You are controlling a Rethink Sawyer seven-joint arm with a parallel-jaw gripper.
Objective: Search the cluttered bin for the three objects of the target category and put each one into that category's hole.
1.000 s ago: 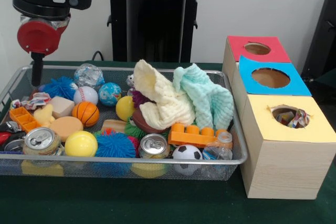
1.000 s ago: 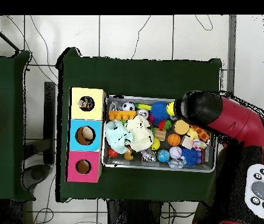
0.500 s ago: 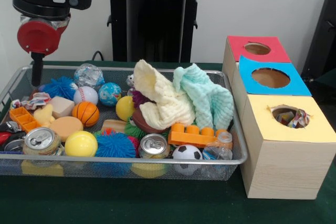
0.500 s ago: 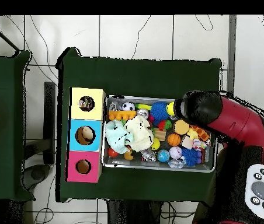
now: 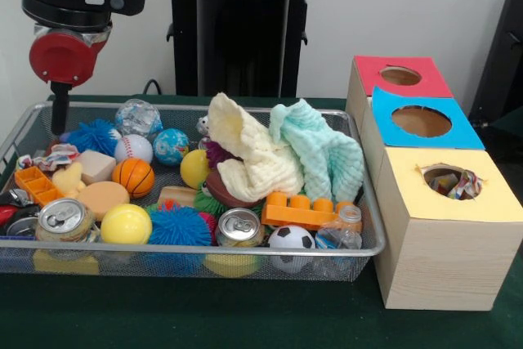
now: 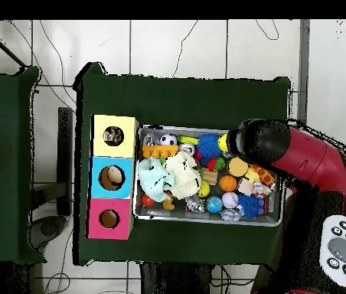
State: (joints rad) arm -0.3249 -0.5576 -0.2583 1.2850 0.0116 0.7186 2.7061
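The gripper [image 5: 58,116], grip state unclear, hangs over the bin [image 5: 196,250] beside one wrapper [image 5: 55,155].

bin [image 5: 372,244] – silver wire mesh, metal rim | box [image 5: 445,267] – pale wood, matt yellow top | cloths [image 5: 257,157] – soft fabric

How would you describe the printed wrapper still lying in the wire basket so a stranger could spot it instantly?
Start at the wire basket and go to its left end in the front view. Beside the spiky blue ball lies the wrapper, the only crumpled white piece with red print among balls and blocks.
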